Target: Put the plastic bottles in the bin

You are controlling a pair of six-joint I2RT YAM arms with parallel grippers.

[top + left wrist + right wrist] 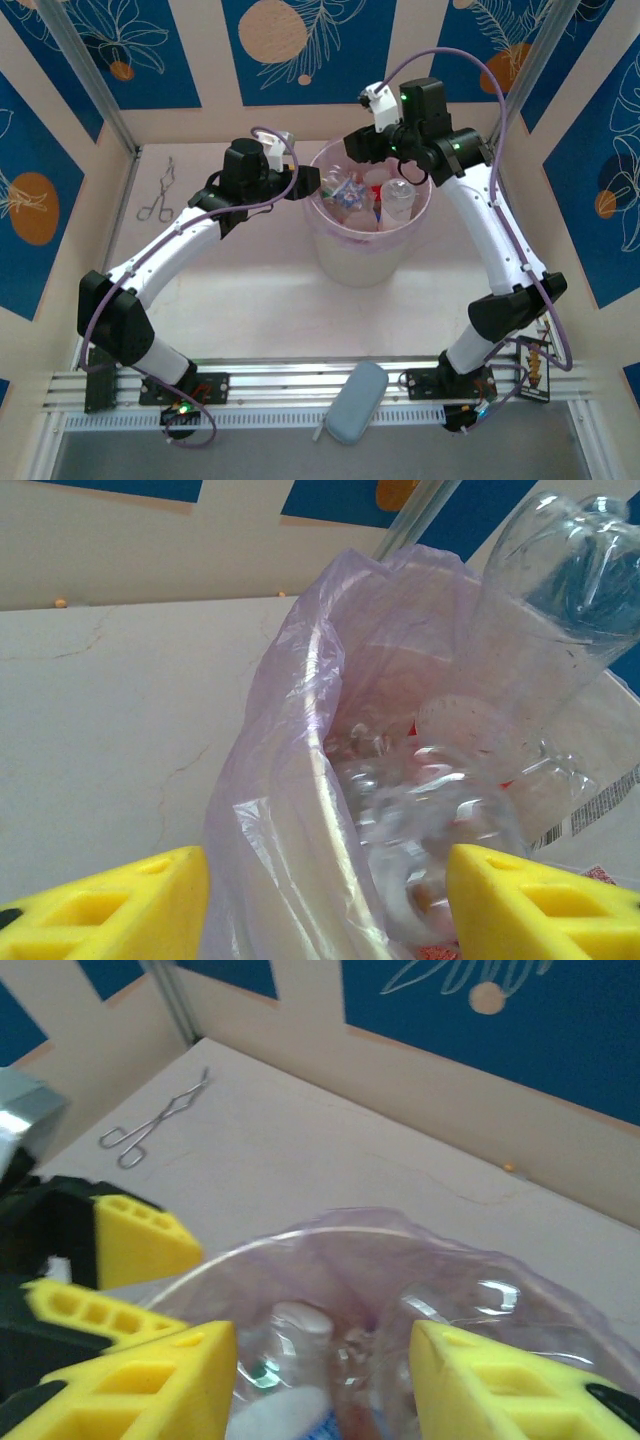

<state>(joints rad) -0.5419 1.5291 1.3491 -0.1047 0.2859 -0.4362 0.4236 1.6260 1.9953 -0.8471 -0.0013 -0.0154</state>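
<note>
The bin (345, 262), a round translucent bucket lined with lilac film, stands mid-table and holds several plastic bottles (398, 200), clear with red labels. My left gripper (305, 187) is at its left rim; in the left wrist view the left gripper (325, 910) is open, its yellow fingers (110, 910) straddling the bin's rim (300, 780), and a clear bottle (570, 570) stands up at top right. My right gripper (362, 148) hovers over the far rim, and the right gripper (325, 1380) is open and empty above a white-capped bottle (300, 1325) inside the bin (330, 1232).
Metal forceps (157, 195) lie at the far left of the table, also seen as forceps (155, 1120). A grey-blue pouch (356, 402) rests on the front rail between the arm bases. Patterned walls close in the back and sides.
</note>
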